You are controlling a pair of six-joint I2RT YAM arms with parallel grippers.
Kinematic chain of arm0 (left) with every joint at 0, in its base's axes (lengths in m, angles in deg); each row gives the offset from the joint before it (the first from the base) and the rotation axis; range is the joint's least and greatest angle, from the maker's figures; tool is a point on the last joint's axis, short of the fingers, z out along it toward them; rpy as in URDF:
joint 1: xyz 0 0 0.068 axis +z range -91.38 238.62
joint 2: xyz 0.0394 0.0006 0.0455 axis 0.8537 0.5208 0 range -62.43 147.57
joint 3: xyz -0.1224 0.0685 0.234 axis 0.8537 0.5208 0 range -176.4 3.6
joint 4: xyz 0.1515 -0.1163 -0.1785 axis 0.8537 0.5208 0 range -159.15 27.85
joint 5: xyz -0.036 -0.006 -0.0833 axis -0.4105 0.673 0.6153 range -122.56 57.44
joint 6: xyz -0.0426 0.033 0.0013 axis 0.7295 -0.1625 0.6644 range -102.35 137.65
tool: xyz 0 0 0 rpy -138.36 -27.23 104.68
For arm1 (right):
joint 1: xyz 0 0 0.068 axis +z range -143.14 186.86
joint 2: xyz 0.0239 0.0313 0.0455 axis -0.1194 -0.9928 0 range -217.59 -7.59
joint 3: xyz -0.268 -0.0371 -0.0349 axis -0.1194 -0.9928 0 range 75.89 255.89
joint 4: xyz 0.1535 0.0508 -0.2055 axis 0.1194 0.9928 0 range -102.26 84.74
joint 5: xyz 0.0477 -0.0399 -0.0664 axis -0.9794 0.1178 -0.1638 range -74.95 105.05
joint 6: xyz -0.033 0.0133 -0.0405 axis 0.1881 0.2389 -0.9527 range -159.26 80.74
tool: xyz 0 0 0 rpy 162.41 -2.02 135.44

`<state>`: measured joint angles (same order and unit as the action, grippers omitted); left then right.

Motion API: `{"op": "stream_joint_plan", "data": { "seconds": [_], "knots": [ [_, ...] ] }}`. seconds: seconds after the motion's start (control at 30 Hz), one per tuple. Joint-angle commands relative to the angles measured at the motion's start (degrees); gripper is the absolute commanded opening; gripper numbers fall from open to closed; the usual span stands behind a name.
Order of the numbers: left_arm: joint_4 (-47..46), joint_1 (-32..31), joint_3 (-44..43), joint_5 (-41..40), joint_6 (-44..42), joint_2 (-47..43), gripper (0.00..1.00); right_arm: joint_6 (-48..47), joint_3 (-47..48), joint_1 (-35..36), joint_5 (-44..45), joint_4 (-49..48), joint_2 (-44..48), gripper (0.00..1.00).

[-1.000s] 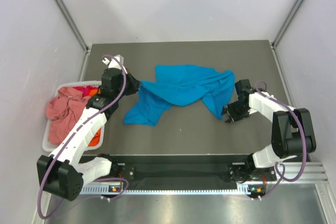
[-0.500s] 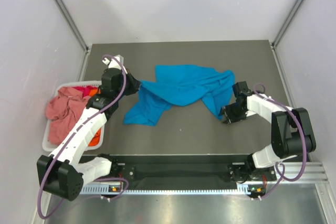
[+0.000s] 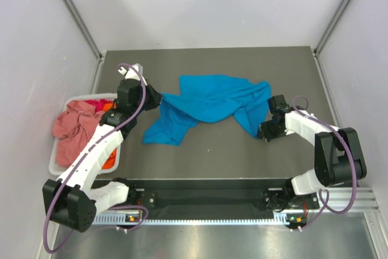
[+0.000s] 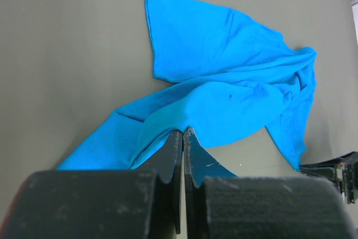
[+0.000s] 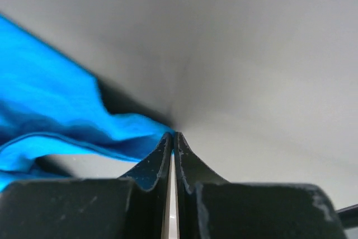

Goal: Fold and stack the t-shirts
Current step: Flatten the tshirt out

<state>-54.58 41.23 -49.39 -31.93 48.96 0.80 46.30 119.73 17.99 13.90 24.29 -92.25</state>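
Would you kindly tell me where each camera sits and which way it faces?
Top external: above and behind, looking down at the table and turquoise t-shirt; left arm and right arm show.
Left wrist: facing across the t-shirt; left gripper shows, shut on it.
Right wrist: low, facing along the table; right gripper pinches the shirt's corner.
Shared: all see the t-shirt.

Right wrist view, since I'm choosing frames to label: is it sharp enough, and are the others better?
Right wrist: soft throughout, the turquoise t-shirt blurred, background washed pale grey. Left wrist: shirt crisp with clear folds. Top external: evenly lit, sharp, only faint shadows.
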Motion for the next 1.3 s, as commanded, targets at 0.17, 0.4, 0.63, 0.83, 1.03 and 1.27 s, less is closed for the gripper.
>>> {"op": "stream_joint_plan", "data": {
  "seconds": [0.17, 0.4, 0.63, 0.83, 1.03, 1.27],
  "knots": [
    [0.1, 0.16, -14.64, -1.84, -0.11, 1.28, 0.0, -22.4, 21.5, -1.29, 23.54, 6.59, 13.46, 0.0],
    [4.41, 0.16, -29.79, -3.96, -0.2, 1.99, 0.0, -46.78, 45.26, -7.0, 31.57, 7.48, 20.41, 0.0],
    [8.28, 0.16, -38.58, -2.74, 1.73, -2.39, 0.0, -59.62, 68.29, -9.03, 37.79, 11.68, 22.61, 0.0],
    [6.27, 0.16, -41.58, 4.63, 6.39, -9.42, 0.0, -62.97, 76.39, -8.94, 39.12, 10.3, 30.76, 0.0],
    [5.91, 0.16, -43.16, 7.9, 9.91, -14.09, 0.0, -64.02, 77.89, -8.76, 36.39, 7.31, 37.19, 0.0],
    [3.55, 0.16, -37.56, 3.26, 5.01, -13.48, 0.0, -72.35, 71.16, -7.71, 37.62, -1.12, 35.36, 0.0]
  ]
}}
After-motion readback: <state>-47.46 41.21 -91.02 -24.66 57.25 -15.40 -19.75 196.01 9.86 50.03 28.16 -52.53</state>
